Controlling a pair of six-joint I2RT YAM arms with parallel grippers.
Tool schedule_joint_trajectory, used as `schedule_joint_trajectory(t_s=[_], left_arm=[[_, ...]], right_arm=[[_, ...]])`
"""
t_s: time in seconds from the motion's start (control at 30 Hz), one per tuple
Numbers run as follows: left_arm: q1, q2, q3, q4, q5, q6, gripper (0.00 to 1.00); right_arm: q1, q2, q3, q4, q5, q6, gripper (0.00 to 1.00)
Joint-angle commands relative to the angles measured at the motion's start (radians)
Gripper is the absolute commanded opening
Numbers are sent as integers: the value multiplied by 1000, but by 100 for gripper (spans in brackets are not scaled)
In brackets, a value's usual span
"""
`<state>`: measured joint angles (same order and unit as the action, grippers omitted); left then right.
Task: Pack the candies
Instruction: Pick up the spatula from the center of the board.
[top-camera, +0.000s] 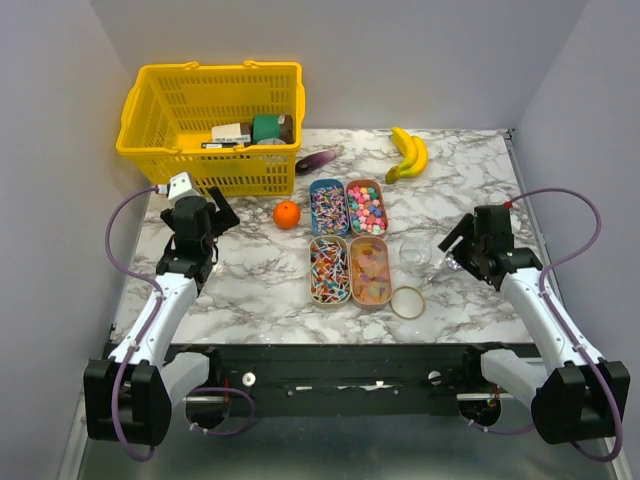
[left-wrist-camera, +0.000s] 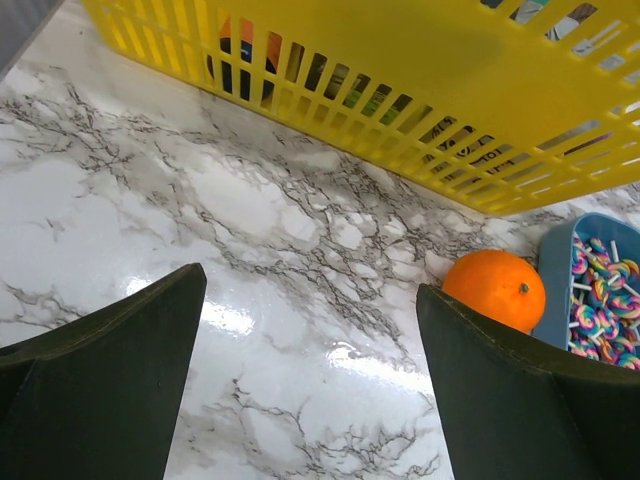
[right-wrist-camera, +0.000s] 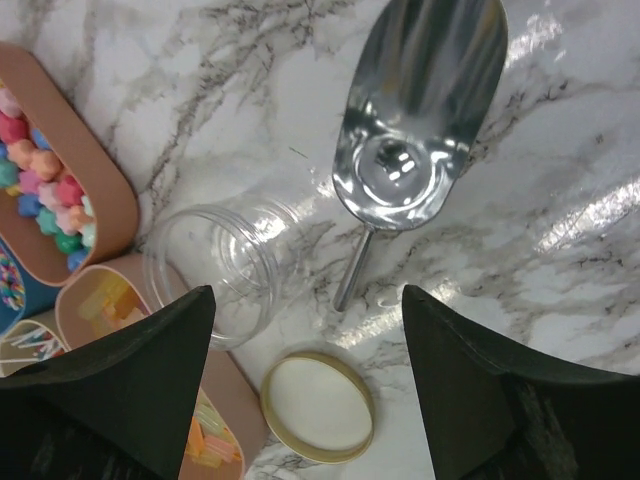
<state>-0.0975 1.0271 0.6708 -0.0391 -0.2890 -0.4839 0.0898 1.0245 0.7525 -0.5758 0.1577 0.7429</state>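
- Four small trays (top-camera: 311, 206) hold the candies (top-camera: 329, 270) in the middle of the top view, two above and two below.
- One clear jar (right-wrist-camera: 215, 270) stands open just right of the trays, its lid (right-wrist-camera: 318, 405) below it and a metal scoop (right-wrist-camera: 420, 110) beside it on the bench (top-camera: 250, 290).
- Right claw (right-wrist-camera: 307, 292) hangs above jar and scoop, spread wide, gripping nothing.
- Left claw (left-wrist-camera: 310, 285) gapes bare at left, near the orange (left-wrist-camera: 495, 288) and yellow basket (left-wrist-camera: 400, 60).

My left arm (top-camera: 165, 305) and right arm (top-camera: 540, 305) are white links with black joints and black bases. 1 purple cable (top-camera: 109, 238) loops along each. My left gripper (left-wrist-camera: 310, 280) and right gripper (right-wrist-camera: 307, 290) are black, with dark wedge-shaped fingers (left-wrist-camera: 100, 380).
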Motion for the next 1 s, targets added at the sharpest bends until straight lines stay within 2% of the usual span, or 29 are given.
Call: schedule_joint_trajectory(t_s=[0.0,0.2,0.23,0.47,0.73,0.87,0.97], left_arm=[[5,10,-14,34,74,-5,99],[5,19,-20,56,129,-7,99],[5,19,-20,59,134,-7,99],[5,21,-20,65,160,-10,99],[5,42,-10,67,189,-19,99],[5,53,1,61,206,-33,99],[5,65,10,58,218,-45,99]], right_arm=[[5,2,-67,-78,-66,26,81],[14,74,-101,-58,-26,75,77],[14,81,-101,-55,-5,104,72],[14,166,-107,20,45,174,63],[14,295,-94,105,52,190,57],[14,321,-93,128,65,179,49],[13,336,-96,142,72,165,46]])
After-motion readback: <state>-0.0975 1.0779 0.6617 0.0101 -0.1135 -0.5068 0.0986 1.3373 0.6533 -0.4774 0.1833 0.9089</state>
